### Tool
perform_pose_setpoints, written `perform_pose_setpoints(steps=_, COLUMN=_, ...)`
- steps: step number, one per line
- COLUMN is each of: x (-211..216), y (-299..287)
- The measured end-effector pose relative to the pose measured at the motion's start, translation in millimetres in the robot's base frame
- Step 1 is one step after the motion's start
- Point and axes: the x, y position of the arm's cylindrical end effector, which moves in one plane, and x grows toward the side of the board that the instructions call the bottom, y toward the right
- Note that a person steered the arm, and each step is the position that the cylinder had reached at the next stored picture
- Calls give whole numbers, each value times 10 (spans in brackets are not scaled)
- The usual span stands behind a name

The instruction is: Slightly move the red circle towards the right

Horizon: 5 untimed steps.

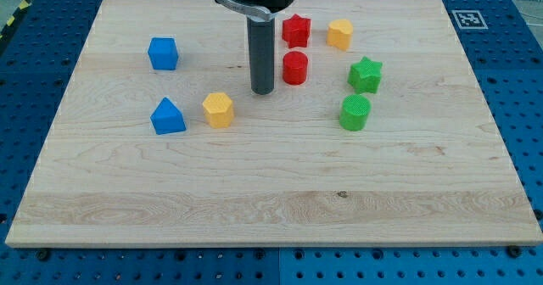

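In the camera view, my tip [262,91] rests on the wooden board [271,200], just to the view's left of the red circle [294,68] and a little below its centre line. I carry no jaws: the rod grasps nothing and can only shove. The rod does not yet touch the circle's left flank, since a strip of board shows between them from this angle; I judge it just beside, not yet in contact.

The red circle sits in the upper middle of the board. Just above it stands the red star [295,30], with the yellow heart [340,34] to that one's right. To the circle's right, somewhat apart, are the green star [366,74] and, lower, the green cylinder [355,113]. Off to the view's left lie the blue cube [163,53], the blue triangular block [167,116] and the yellow hexagon [218,109], all clear of my path.

To do this well I should first line up level with the circle's middle, so the push runs straight and it does not slide off upward towards the red star. Then a short, slow stroke rightward, stopping well before the green star.
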Motion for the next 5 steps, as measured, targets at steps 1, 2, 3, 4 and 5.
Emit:
perform_pose_setpoints(steps=1, x=-11, y=72)
perform_pose_setpoints(steps=2, x=-40, y=108)
perform_pose_setpoints(steps=3, x=-67, y=118)
perform_pose_setpoints(steps=4, x=-139, y=118)
perform_pose_setpoints(steps=5, x=-201, y=118)
